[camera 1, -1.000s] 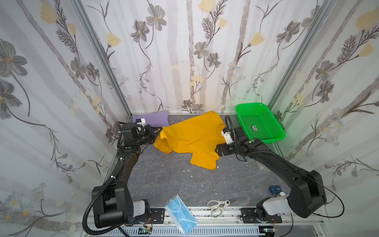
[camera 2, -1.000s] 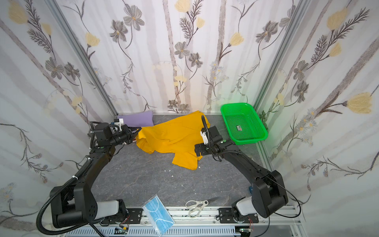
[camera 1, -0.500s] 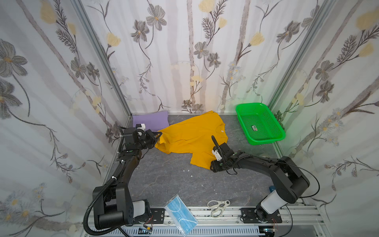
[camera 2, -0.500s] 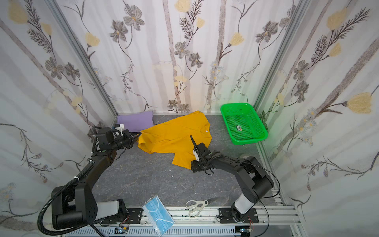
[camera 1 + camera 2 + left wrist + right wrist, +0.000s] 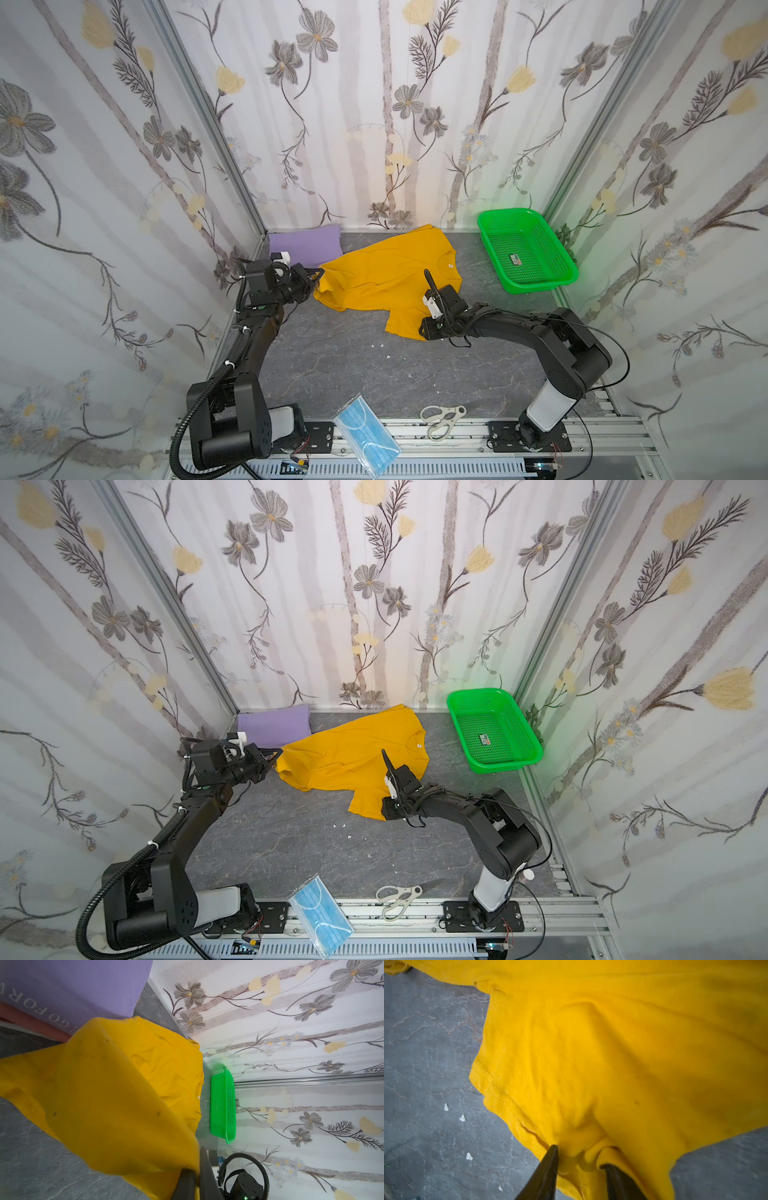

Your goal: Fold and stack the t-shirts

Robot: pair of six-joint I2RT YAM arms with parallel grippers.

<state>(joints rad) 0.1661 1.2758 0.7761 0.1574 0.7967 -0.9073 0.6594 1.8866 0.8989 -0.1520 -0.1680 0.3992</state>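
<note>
In both top views, a lilac cotton t-shirt with white lettering [image 5: 305, 247] lies folded flat against the wall at the upper left of the dark grey stone-patterned bench [image 5: 345, 374]. The left wrist view shows a thin pink-red folded garment [image 5: 29, 1020] under it, so a stack appears to be begun. Just right of that pile, the left gripper [image 5: 315, 277] has its jaws clenched on one edge of the plain mustard-yellow cotton t-shirt [image 5: 382, 270]. This shirt sprawls unfolded and creased across the middle of the bench near the wall, its collar toward the right. At the shirt's lower right corner the right gripper [image 5: 426, 328] sits at the sleeve hem. In the right wrist view its jaws stand part-way apart with a pucker of yellow cloth between them, and I cannot tell whether they grip it. At the far right, the green plastic mesh basket [image 5: 525, 249] holds no clothing. As I judge it, the task is partly done: the yellow shirt is yet to be spread, folded and laid on the lilac pile.
</note>
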